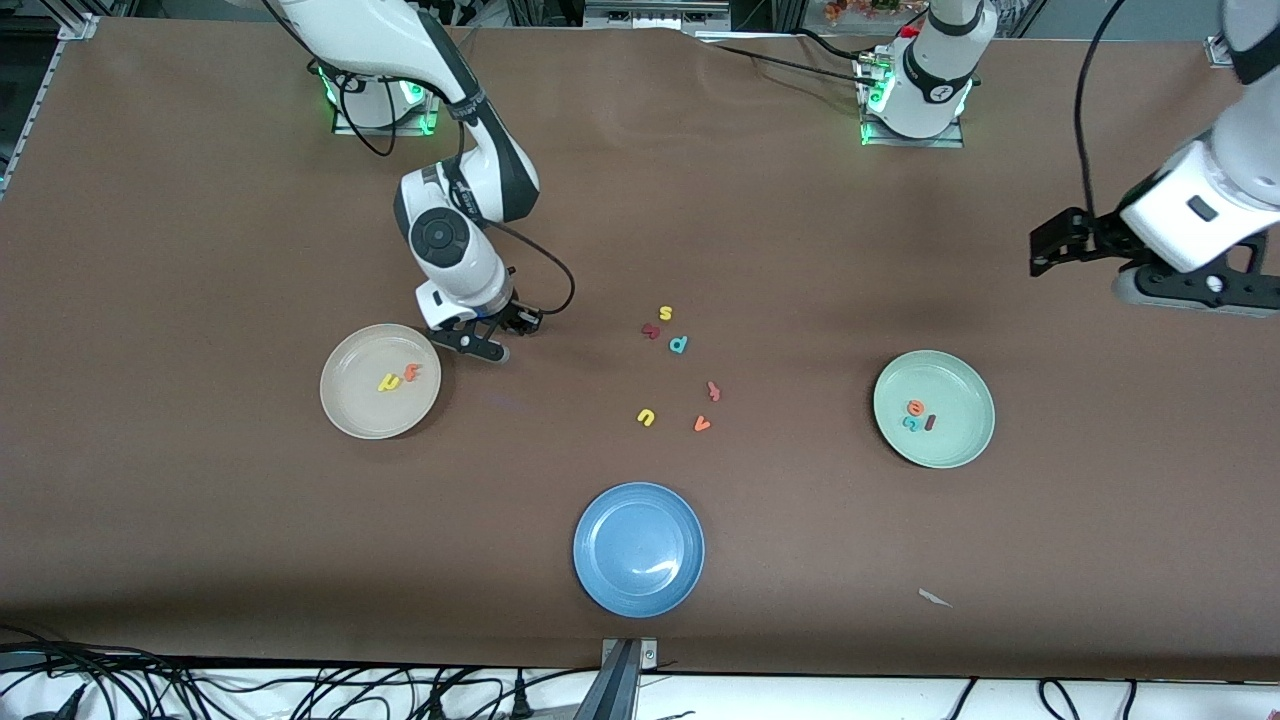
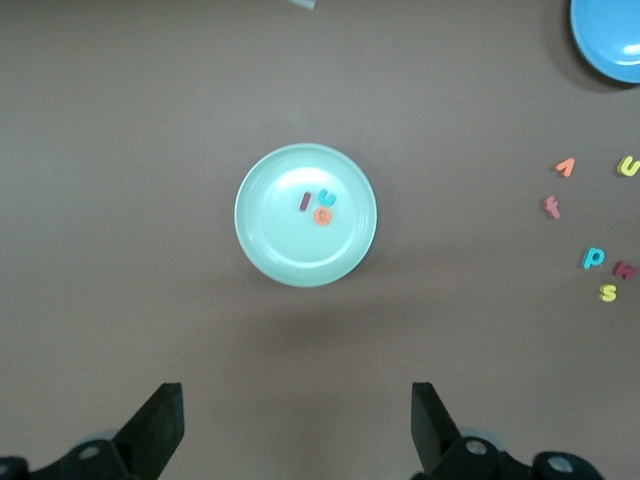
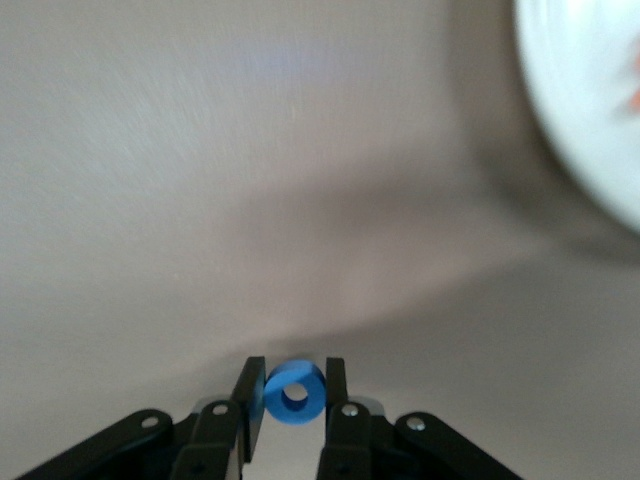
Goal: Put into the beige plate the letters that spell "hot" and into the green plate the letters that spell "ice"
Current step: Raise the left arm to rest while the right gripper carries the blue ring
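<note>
Right hand (image 3: 292, 392): clamps blue "o" (image 3: 294, 393) just beside beige plate (image 1: 345, 420), which holds "h" (image 1: 388, 382) and "t" (image 1: 409, 372); should carry it over the rim before releasing; left hand (image 2: 295, 425) waits, wide.

blue "o" (image 3: 294, 393), beige plate (image 1: 352, 420), mint-green plate (image 1: 960, 440)

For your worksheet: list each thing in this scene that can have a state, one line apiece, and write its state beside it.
right gripper: shut on the blue "o", beside the beige plate
left gripper: open, holding nothing, waiting high over the green plate
beige plate: holds the yellow "h" and orange "t"
green plate: holds the "i", "c" and "e"
blue plate: holds nothing
</note>
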Motion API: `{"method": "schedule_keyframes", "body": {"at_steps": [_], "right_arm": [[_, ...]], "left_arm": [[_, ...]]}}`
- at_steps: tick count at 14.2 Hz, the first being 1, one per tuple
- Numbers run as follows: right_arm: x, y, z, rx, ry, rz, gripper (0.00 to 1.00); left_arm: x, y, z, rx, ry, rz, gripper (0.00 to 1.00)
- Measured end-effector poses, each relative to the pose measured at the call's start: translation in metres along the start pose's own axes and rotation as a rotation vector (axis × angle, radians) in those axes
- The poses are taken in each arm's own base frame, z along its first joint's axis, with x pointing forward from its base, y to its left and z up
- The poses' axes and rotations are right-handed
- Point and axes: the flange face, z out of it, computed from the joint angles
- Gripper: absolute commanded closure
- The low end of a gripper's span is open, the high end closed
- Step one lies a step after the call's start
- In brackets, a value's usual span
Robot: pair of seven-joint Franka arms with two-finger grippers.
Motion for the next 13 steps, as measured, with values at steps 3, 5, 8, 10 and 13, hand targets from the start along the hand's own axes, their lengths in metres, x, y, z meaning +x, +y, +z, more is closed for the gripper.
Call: {"method": "schedule_keyframes", "body": {"at_steps": [3, 5, 8, 10, 13], "right_arm": [[0.053, 0.041, -0.045, -0.019, 0.006, -0.107, 0.83], [0.081, 0.079, -0.054, -0.037, 0.017, -0.187, 0.83], [0.104, 0.117, -0.050, -0.055, 0.010, -0.263, 0.79], [0.115, 0.134, -0.046, -0.060, 0.004, -0.301, 0.10], [0.132, 0.148, -0.055, -0.055, 0.026, -0.318, 0.00]], "left_arm": [[-0.018, 0.006, 0.004, -0.005, 0.006, 0.003, 0.00], [-0.023, -0.001, 0.003, -0.057, -0.002, -0.022, 0.00], [-0.027, -0.009, 0.006, -0.068, -0.029, -0.037, 0.00], [-0.027, -0.008, 0.006, -0.068, -0.034, -0.036, 0.00], [-0.027, -0.003, 0.007, -0.045, -0.035, -0.021, 0.00]]}}
